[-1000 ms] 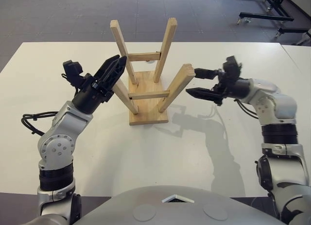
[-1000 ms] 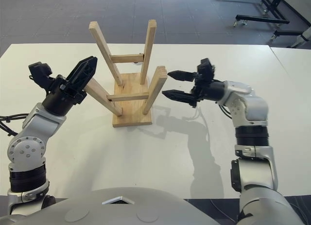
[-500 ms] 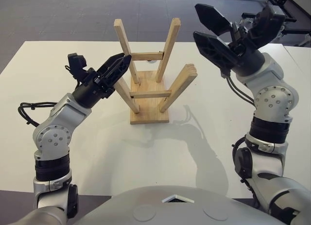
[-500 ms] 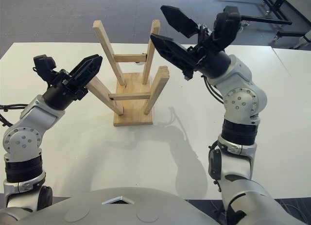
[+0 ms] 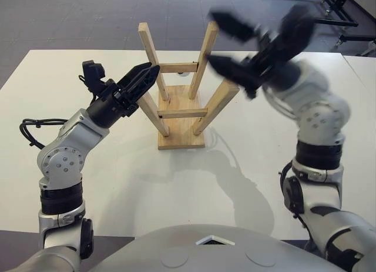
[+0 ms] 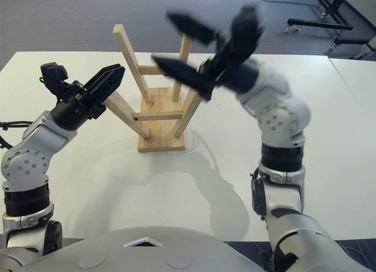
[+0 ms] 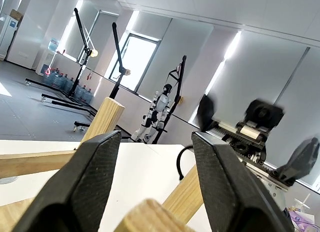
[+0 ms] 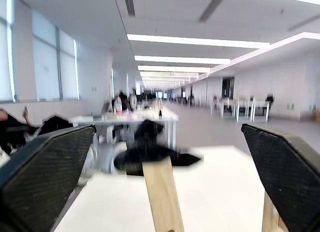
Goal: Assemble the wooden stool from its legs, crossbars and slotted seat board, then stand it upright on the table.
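Observation:
The wooden stool (image 5: 179,140) lies upside down in the middle of the white table (image 5: 70,78), seat board down and legs pointing up, with crossbars (image 5: 182,113) joining them. My left gripper (image 5: 151,74) is open at the top of the front-left leg (image 5: 154,113). In the left wrist view the leg's end (image 7: 150,217) sits low between the open fingers (image 7: 95,172). My right gripper (image 5: 212,38) is open and held high over the right-hand legs (image 5: 217,104). The right wrist view has one leg top (image 8: 160,192) between its wide-apart fingers (image 8: 45,162).
Bare tabletop surrounds the stool on all sides. A black cable (image 5: 35,128) loops beside my left arm. Wheeled black stands (image 5: 346,2) sit on the floor beyond the far right corner of the table.
My right arm rose from beside the front-right leg and swung left over the stool's legs, still open. My left gripper stayed almost still at the front-left leg.

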`<action>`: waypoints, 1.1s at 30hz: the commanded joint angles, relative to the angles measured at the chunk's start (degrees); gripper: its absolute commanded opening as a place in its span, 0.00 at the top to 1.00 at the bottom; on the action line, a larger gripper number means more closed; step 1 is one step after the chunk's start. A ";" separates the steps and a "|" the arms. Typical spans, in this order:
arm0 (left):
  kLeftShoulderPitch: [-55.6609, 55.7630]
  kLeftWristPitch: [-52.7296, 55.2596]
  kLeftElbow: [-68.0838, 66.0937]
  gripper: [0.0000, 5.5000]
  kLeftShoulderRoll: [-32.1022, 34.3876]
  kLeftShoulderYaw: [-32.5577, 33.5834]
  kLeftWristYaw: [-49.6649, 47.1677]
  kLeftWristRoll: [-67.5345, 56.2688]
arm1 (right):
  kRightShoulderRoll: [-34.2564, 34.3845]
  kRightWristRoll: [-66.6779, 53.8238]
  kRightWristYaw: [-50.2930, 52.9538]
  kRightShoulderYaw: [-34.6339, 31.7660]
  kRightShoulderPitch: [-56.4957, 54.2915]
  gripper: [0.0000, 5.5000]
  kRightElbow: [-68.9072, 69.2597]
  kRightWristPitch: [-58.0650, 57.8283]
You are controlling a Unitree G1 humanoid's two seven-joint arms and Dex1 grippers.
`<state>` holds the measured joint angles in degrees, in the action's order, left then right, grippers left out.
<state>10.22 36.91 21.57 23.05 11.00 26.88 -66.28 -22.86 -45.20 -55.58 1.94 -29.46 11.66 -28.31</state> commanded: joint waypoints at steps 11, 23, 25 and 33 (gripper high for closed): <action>-0.45 -0.05 -0.23 0.53 -0.42 0.23 0.77 2.46 | 0.33 -3.86 2.94 -3.66 -3.05 0.02 -2.80 0.70; 9.15 -2.08 7.05 0.53 4.03 10.07 -0.29 -11.28 | 2.90 -10.25 6.98 -11.91 -5.20 0.02 -6.38 -0.87; 13.50 -1.99 5.62 0.53 4.41 9.54 -0.77 -12.62 | 3.45 -9.74 7.01 -11.82 -5.31 0.02 -6.81 -0.33; 17.94 2.80 -3.35 0.53 4.91 -0.39 1.67 -5.59 | 4.55 -7.93 6.71 -11.63 -5.01 0.02 -7.37 1.11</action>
<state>30.35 36.93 20.60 27.67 15.23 27.55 -75.73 -18.22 -54.01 -48.85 -9.62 -34.12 4.21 -27.36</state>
